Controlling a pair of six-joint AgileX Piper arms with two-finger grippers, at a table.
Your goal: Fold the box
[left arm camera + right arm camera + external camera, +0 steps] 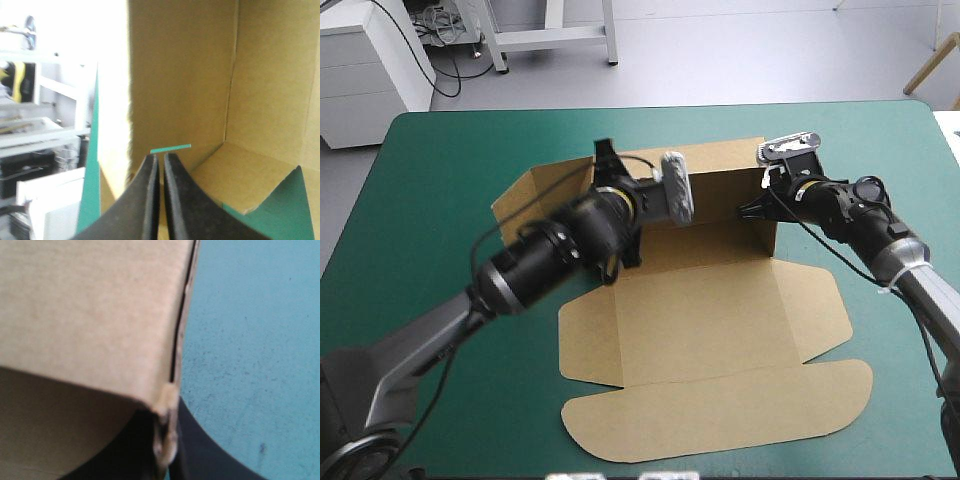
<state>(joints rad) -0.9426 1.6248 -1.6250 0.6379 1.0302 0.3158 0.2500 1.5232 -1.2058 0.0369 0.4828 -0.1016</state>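
The brown box (720,310) lies mid-table with its lid and front flaps flat and its back wall raised. My left gripper (607,155) reaches over the box's left part, and its tips are at the left end of the back wall, near the top edge. In the left wrist view that gripper (161,161) is shut with no board between its fingers. Ahead of it stands the box's inner wall (190,75). My right gripper (750,210) is at the right end of the back wall. In the right wrist view this gripper (169,442) is shut on the box's edge (90,315).
The teal-green cover (440,180) shows on every side of the box. The rounded front flap (720,415) lies close to the table's near edge. Beside the gripped edge, the right wrist view shows the cover (250,340).
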